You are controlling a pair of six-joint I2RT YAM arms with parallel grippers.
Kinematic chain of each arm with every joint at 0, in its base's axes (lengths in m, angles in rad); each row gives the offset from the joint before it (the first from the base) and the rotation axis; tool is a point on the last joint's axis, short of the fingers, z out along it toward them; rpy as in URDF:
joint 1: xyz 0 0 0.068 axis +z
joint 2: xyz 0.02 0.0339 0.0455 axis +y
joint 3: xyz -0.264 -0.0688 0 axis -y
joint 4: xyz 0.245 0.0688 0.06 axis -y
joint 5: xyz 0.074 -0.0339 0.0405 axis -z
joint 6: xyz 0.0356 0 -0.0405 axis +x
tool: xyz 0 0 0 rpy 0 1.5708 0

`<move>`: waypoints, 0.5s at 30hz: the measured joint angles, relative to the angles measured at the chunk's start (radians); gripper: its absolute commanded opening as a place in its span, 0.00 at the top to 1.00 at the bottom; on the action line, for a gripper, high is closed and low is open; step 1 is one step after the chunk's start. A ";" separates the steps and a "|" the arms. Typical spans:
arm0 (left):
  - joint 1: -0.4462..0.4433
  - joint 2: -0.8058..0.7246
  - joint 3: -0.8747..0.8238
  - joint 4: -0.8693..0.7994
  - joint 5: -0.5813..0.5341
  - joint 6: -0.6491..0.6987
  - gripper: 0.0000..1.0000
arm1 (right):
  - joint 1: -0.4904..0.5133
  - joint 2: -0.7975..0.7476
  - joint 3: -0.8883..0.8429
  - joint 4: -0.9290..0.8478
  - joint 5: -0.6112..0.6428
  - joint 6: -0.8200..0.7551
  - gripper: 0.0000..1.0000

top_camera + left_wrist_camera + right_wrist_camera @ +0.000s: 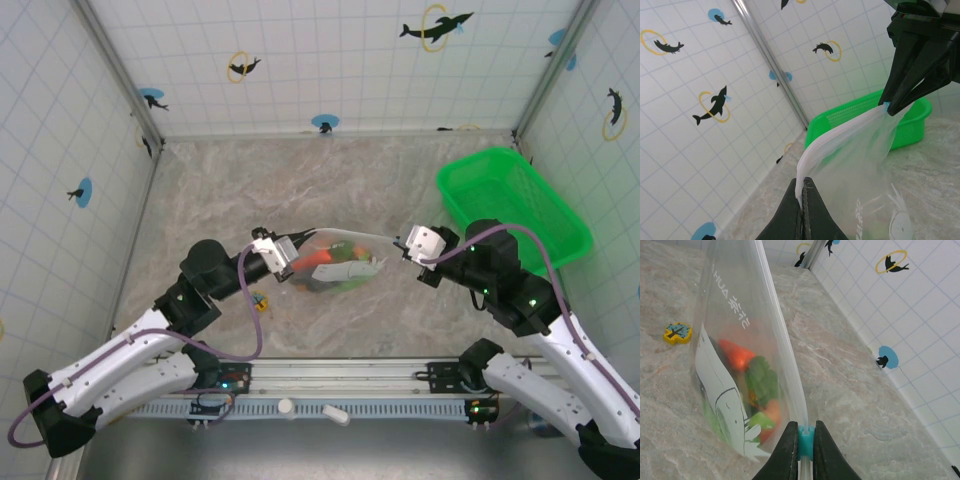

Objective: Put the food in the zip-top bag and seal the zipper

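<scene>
You had one zip-top bag [335,262] stretched over the middle of the tabletop [300,180], with the food [757,385] bunched inside, too overlapped to count. Your left gripper [802,194] was clamped tight on one end of the zipper [782,340], and your right gripper [805,432] pinched its blue tab [805,438]. One green basket [515,205] sat at the far right corner and one yellow-blue trinket [677,332] lay toward the near edge. The top was marbled and the walls [330,60] were tiled, with dolphins.

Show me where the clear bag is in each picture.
Top view: bag in the middle of the picture.
Left wrist: bag runs from bottom centre up to the right.
Right wrist: bag on the left, food inside.
Shared landmark: the right hand pinching its blue tab.
</scene>
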State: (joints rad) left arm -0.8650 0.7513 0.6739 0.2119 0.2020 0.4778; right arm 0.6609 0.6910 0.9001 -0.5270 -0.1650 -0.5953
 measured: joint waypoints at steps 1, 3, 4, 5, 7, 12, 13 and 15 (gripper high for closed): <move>0.000 -0.003 0.000 0.000 -0.005 0.003 1.00 | 0.000 0.000 0.000 -0.004 0.005 -0.001 0.98; 0.000 -0.008 0.000 0.000 -0.010 0.011 1.00 | 0.000 -0.001 0.000 -0.010 0.012 -0.003 0.98; 0.000 -0.011 0.000 0.000 -0.014 0.016 1.00 | 0.000 -0.003 0.000 -0.015 0.015 -0.005 0.98; 0.000 -0.012 0.000 0.000 -0.017 0.018 1.00 | -0.001 -0.005 0.000 -0.019 0.019 -0.006 0.98; 0.000 -0.015 0.000 0.000 -0.024 0.020 1.00 | -0.002 -0.009 0.002 -0.027 0.026 -0.008 0.99; 0.000 -0.023 0.000 0.000 -0.038 0.023 1.00 | -0.002 -0.019 0.008 -0.046 0.047 -0.015 0.98; 0.000 -0.026 0.000 0.000 -0.040 0.023 1.00 | -0.002 -0.022 0.008 -0.050 0.053 -0.016 0.98; 0.000 -0.030 0.000 0.000 -0.043 0.023 1.00 | -0.002 -0.027 0.008 -0.054 0.062 -0.018 0.99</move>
State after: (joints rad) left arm -0.8650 0.7212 0.6739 0.2119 0.1585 0.5011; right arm 0.6590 0.6640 0.9085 -0.5812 -0.1028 -0.6132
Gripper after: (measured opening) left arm 0.049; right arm 0.102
